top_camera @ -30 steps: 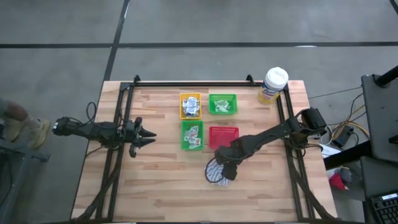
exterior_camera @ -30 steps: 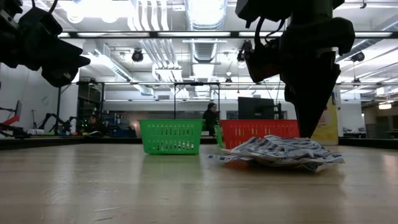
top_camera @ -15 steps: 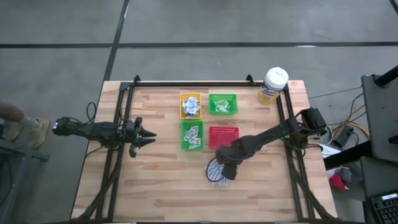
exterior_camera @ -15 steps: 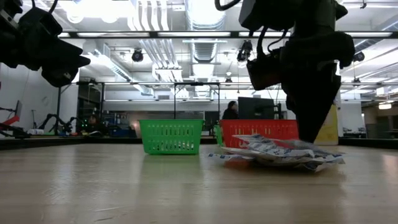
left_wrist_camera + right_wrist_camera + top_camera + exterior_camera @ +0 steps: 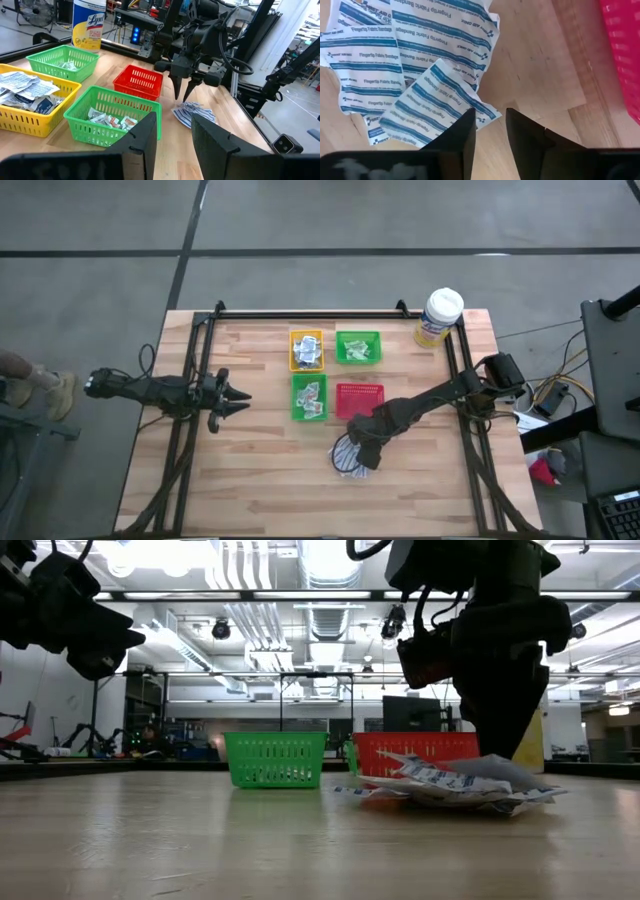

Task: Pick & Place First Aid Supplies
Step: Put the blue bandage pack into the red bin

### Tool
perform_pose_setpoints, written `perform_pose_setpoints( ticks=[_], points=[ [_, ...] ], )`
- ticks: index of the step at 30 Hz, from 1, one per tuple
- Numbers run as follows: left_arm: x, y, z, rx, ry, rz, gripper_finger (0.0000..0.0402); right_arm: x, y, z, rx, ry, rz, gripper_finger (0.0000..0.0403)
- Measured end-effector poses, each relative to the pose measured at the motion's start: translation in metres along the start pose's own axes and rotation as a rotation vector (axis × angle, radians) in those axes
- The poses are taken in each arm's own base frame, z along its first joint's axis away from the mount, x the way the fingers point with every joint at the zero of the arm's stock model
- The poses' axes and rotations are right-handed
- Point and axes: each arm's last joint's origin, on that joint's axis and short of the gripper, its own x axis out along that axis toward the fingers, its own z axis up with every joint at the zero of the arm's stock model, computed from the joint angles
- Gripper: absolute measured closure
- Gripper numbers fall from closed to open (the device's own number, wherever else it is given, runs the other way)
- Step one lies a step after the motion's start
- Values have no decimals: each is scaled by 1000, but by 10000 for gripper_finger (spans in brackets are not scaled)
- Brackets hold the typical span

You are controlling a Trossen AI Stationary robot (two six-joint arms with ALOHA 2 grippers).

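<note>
Overhead view: wooden worktop (image 5: 260,480) with four small trays at upper centre. The yellow tray (image 5: 306,349) and two green trays (image 5: 358,346) (image 5: 309,397) hold packets; the red tray (image 5: 359,400) sits just right of the lower green one. A yellow canister (image 5: 438,318) stands at the upper right corner.

The blue-and-white bandage packets (image 5: 346,457) lie in a loose pile on the bare wood just below the red tray. The right gripper (image 5: 364,458) is lowered onto this pile; in the wrist view its fingers (image 5: 461,131) stand slightly apart, straddling the corner of one packet (image 5: 437,105), not visibly clamped.

The left gripper (image 5: 238,400) hangs at centre left, well apart from the trays, fingers (image 5: 142,142) slightly apart and empty.
</note>
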Motion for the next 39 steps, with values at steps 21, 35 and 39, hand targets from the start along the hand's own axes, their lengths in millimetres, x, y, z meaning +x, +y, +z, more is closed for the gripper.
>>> perform_pose_setpoints(
  ticks=[21, 35, 39],
  points=[
    [0, 0, 0, 0, 0, 0, 287, 0, 1, -1, 5, 22, 20, 394],
    [0, 0, 0, 4, 0, 0, 287, 0, 0, -1, 0, 23, 11, 394],
    [0, 0, 0, 4, 0, 0, 287, 0, 0, -1, -1, 23, 11, 382]
  ],
)
